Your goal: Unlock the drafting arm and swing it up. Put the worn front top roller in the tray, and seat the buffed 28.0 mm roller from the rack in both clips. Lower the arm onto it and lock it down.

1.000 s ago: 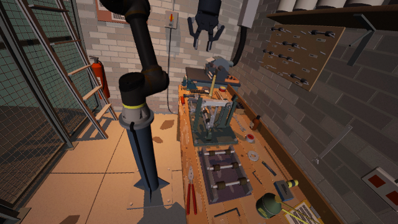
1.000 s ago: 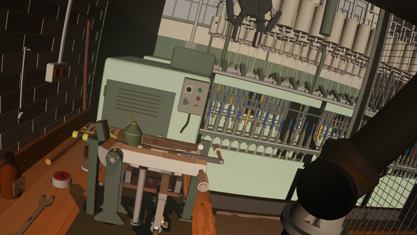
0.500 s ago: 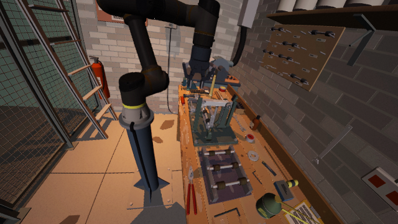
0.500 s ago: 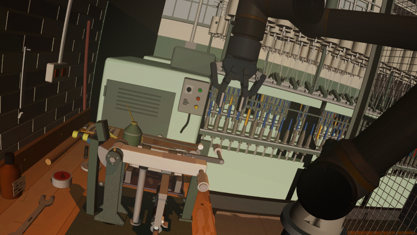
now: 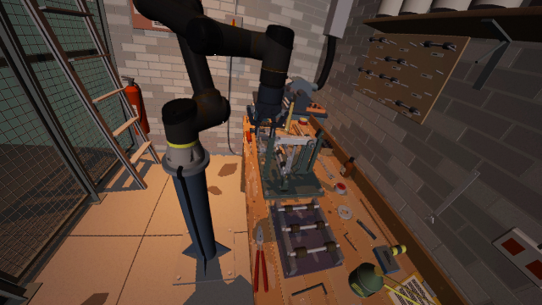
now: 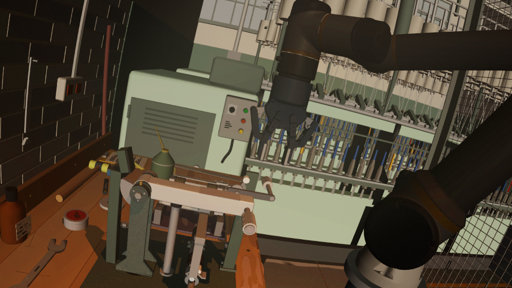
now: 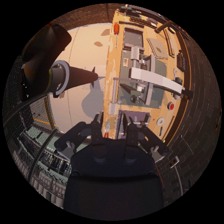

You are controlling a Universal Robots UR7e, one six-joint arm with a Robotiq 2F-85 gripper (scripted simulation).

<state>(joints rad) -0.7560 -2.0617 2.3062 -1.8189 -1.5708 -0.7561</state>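
The pale drafting arm (image 6: 195, 195) lies lowered across the green drafting stand (image 5: 292, 163), and a knurled lever handle (image 6: 248, 221) sticks out at the stand's bench-edge side. My gripper (image 6: 283, 137) hangs open and empty in the air above that end of the stand. Beyond the stand, the rack (image 5: 307, 239) holds three rollers (image 5: 312, 250) side by side. The wrist camera looks down on the arm (image 7: 155, 80) and the rack (image 7: 134, 121). I cannot tell the worn front roller under the arm.
A dark tray (image 7: 132, 39) sits on the bench past the stand's other end. Red pliers (image 5: 259, 260), an oil can (image 5: 365, 279), tape rolls (image 5: 340, 188), a bottle (image 6: 12, 218) and a spanner (image 6: 39, 264) lie around. A brick wall borders the bench.
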